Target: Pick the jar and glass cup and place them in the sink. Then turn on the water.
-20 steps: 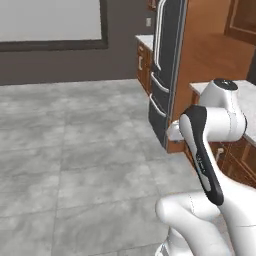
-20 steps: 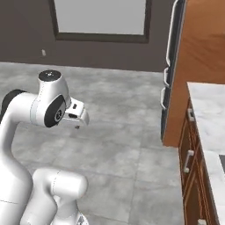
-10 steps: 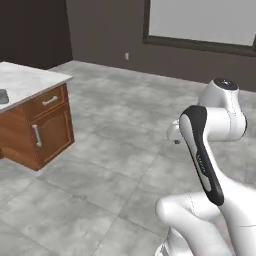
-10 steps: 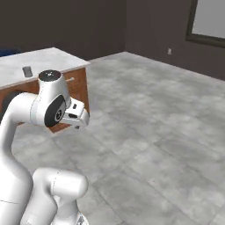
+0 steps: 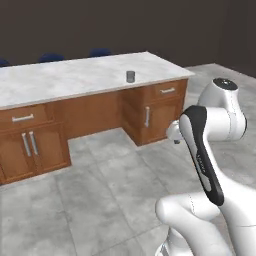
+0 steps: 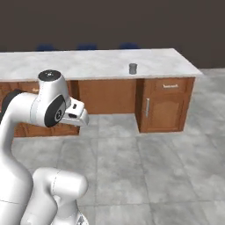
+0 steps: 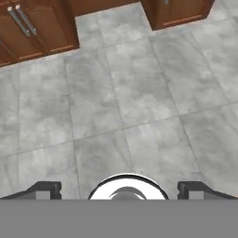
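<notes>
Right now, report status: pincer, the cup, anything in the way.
Pincer open, empty, pointing down over the floor. Grey cup upright on the island counter, untouched, across open floor from the arm. Nothing between.

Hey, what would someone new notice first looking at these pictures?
Probably the long marble counter on wooden cabinets, with one small grey cup standing alone near its right end. In front, the white arm is folded up over grey floor tiles, its tool open and holding nothing.

Glossy white arm (image 5: 220, 125), black joint bands
</notes>
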